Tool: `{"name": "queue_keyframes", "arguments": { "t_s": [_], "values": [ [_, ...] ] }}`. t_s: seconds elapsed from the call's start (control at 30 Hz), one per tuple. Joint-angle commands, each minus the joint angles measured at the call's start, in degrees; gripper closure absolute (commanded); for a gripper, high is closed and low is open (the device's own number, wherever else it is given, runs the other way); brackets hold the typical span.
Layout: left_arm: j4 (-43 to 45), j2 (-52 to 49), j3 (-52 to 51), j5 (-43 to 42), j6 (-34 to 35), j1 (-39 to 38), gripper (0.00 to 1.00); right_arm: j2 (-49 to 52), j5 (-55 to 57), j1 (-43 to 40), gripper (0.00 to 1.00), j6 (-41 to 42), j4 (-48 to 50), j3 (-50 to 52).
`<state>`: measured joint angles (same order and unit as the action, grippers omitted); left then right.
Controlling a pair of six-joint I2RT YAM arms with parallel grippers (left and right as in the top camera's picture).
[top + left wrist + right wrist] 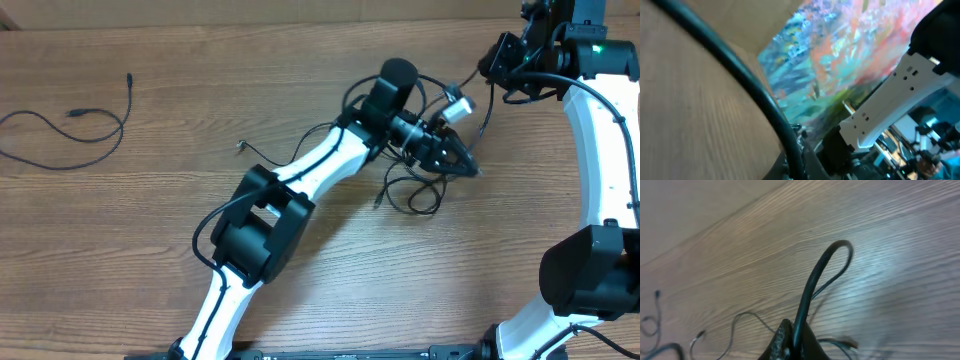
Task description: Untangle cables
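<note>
Since the overhead view is the clearest, I'll start there. The tangle of thin black flexible cables (pixel 415 190) sits right of centre on the brown wood-grain bench (pixel 150 240), with a pale silvery part of the left end effector just above it. The left end effector (pixel 468 166) lies in the middle of that mess, fingers pinched to a point. I can't tell whether a cord is actually caught between them. The right end effector (pixel 493 68) is up in the upper right corner, near the top of the tangle. One separate thin black cable (pixel 70 128) lies by itself at the upper left, well apart from the rest.

The left wrist view is mostly blur. There's bench on the left, a thick black cable (pixel 755 93) running diagonally across, and a white plastic arm segment (pixel 890 95) on the right. The fingers show at the bottom edge here.

In the right wrist view, the right end effector (pixel 790 342) at the bottom edge is clamped on a black cable loop (pixel 810 287) that arches up to mid-frame. More thin cord ends (pixel 700 336) lie on the bench at lower left.
</note>
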<state>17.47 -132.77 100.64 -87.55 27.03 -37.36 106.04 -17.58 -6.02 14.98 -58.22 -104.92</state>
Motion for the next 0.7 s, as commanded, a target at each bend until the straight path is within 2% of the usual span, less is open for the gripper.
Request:
{"name": "queue_keyframes", "arguments": {
  "t_s": [0.0,0.23,0.43,0.57,0.6,0.63,0.67],
  "values": [
    [-0.74,1.86,-0.15,6.36,1.81,4.63,0.96,-0.24,2.99,-0.22,0.96,0.26,-0.37,-1.22],
    [-10.97,1.84,-0.15,36.28,3.52,7.39,0.96,-0.24,1.70,-0.04,0.96,0.31,-0.46,-1.22],
    [-20.22,1.84,-0.15,62.95,1.07,3.50,0.96,-0.13,-1.51,-0.04,0.96,1.60,-2.25,-1.16],
    [-19.76,1.84,-0.15,72.11,1.05,0.55,0.96,0.13,-1.60,0.02,0.96,3.06,-2.99,0.22],
    [-19.61,1.84,-0.15,73.35,1.07,0.04,0.96,0.15,-1.57,0.02,0.95,3.04,-2.95,0.92],
    [-19.63,1.84,-0.15,74.66,1.07,-0.39,0.96,0.20,-1.51,0.02,0.86,2.97,-2.78,1.70],
    [-19.85,1.84,-0.15,75.80,1.09,-0.68,0.96,0.31,-1.44,0.00,0.64,2.38,-2.47,2.58]
  ]
}}
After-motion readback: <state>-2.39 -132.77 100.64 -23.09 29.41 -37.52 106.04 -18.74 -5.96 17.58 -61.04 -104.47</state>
